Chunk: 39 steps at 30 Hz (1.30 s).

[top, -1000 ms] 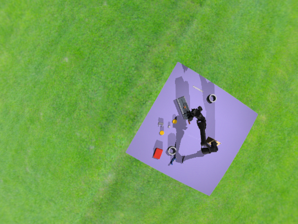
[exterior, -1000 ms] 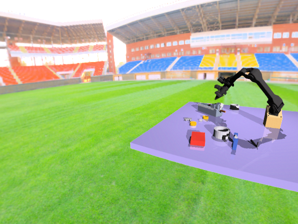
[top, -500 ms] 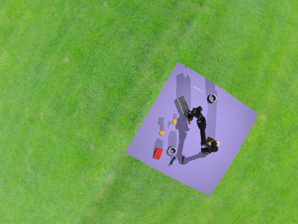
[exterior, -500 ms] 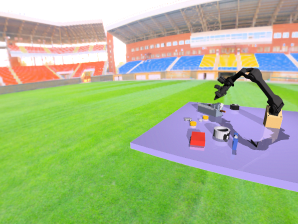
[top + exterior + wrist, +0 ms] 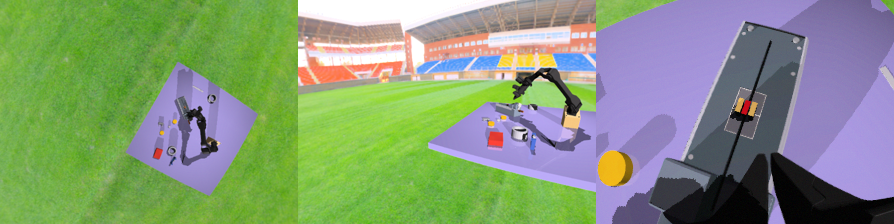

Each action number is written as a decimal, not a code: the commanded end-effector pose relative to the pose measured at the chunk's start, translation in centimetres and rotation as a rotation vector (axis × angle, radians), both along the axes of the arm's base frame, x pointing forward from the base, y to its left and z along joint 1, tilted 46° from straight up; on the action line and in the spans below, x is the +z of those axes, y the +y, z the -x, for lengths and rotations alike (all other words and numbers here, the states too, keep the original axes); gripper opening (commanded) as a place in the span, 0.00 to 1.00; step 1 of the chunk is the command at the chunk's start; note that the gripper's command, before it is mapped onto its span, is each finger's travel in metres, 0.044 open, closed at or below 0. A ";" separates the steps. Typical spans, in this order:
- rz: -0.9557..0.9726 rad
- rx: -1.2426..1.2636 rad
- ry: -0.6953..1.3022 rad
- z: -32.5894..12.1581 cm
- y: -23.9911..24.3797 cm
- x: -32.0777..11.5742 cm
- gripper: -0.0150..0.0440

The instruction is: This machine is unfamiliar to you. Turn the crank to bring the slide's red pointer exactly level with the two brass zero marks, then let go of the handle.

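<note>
The machine, a long grey box (image 5: 180, 102) (image 5: 505, 110) (image 5: 727, 80), has a slot along its top. In the wrist view the red pointer (image 5: 746, 107) sits between the two brass marks (image 5: 739, 105) (image 5: 753, 109) and looks about level with them; a very small offset cannot be ruled out. The crank's reddish handle (image 5: 189, 122) (image 5: 521, 111) sticks out at the machine's near end; it is hidden in the wrist view. My gripper (image 5: 514, 98) (image 5: 766, 160) is shut and empty, its tips almost together, above the machine and apart from the handle.
Yellow discs (image 5: 174, 121) (image 5: 162, 133) (image 5: 503, 117) (image 5: 614, 168), a red block (image 5: 157, 153) (image 5: 495, 139), a grey-white ring (image 5: 172, 147) (image 5: 519, 133) and a blue object (image 5: 172, 161) (image 5: 533, 142) stand on the purple table. Another ring (image 5: 212, 95) stands beyond the machine, near a pale strip (image 5: 198, 88).
</note>
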<state>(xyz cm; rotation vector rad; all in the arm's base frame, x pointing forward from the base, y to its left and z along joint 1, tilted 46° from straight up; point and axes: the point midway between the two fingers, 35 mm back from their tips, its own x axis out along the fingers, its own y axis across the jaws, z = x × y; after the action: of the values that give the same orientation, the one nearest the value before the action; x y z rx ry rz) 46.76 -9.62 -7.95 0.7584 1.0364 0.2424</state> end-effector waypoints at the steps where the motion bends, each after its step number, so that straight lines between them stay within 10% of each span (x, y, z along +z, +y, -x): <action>1: 0.000 0.000 0.000 0.0 0.0 0.0 0.25; 14: 0.000 0.000 0.000 0.0 0.0 0.0 0.25; 31: 0.000 0.000 0.000 0.0 0.0 0.0 1.00; 39: 0.000 0.000 0.000 0.0 0.0 0.0 0.69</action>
<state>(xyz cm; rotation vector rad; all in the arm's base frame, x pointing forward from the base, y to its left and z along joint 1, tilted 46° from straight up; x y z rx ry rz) 46.76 -9.62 -7.95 0.7587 1.0363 0.2424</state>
